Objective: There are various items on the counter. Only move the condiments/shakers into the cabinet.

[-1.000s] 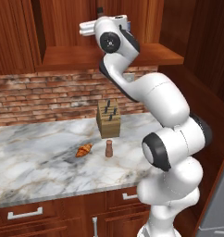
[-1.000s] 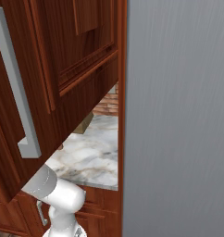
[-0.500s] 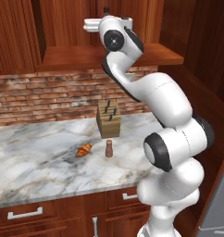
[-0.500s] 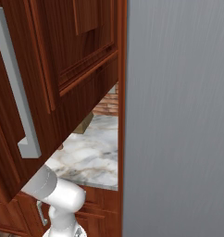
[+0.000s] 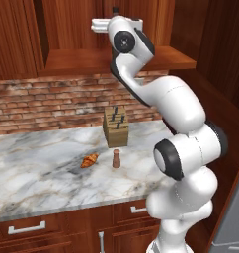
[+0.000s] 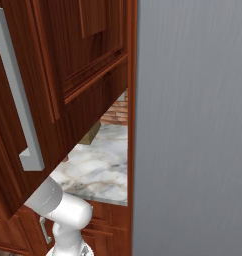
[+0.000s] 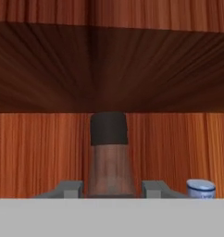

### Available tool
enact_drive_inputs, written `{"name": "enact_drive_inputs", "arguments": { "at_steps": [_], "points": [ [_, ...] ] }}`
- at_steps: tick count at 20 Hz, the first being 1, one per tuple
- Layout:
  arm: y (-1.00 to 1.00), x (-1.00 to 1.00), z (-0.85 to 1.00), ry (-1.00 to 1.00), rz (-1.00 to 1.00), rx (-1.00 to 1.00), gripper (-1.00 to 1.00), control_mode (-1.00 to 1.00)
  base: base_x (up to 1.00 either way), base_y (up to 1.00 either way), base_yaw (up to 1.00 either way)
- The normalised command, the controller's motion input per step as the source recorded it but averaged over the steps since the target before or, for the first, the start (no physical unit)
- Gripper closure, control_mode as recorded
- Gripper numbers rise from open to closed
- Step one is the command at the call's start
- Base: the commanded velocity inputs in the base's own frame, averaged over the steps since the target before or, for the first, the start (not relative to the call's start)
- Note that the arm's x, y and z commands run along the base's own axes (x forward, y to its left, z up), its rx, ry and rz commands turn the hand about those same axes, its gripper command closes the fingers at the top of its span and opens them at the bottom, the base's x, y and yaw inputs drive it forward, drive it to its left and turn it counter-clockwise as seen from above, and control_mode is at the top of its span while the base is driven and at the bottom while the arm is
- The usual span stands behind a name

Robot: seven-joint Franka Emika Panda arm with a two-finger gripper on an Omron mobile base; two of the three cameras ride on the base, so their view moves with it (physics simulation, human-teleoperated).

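Observation:
In the hand view, the dark-brown black-capped bottle [image 7: 109, 155] stands upright between my fingertips [image 7: 70, 189], and my gripper [image 7: 111, 190] is shut on it. Behind it is the cabinet's reddish back wall [image 7: 40, 148]. The top of the dark-blue bottle [image 7: 200, 188] shows low at the right. In the left base view my hand is raised inside the cabinet above its shelf board [image 5: 87, 60]. The short brown shaker [image 5: 116, 158] stands on the marble counter [image 5: 37, 173], with the croissant [image 5: 90, 160] to its left and the knife block [image 5: 115, 126] behind it.
A brick backsplash [image 5: 42, 106] runs behind the counter, with drawers [image 5: 27, 230] below it. In the right base view a wooden door with a silver handle [image 6: 20, 100] hangs close on the left. A grey panel [image 6: 193, 125] covers the right.
My hand has moved a little right and deeper into the cabinet with the bottle. The things on the counter have stayed where they were.

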Motion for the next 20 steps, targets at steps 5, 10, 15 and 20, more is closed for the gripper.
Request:
{"name": "enact_drive_inputs", "arguments": {
  "at_steps": [5, 10, 15, 20],
  "points": [
    [0.0, 0.41, -0.14, 0.0, 0.0, 0.0, 1.0, -1.0, 0.0, 0.0, 0.0],
    [0.0, 0.22, -0.1, 0.0, 0.0, 0.0, -1.0, -1.0, 0.0, 0.0, 0.0],
    [0.0, 0.0, 0.0, 0.0, 0.0, 0.0, -1.0, -1.0, 0.0, 0.0, 0.0],
    [0.0, -0.26, 0.0, 0.0, 0.0, 0.0, -1.0, -1.0, 0.0, 0.0, 0.0]
  ]
}}
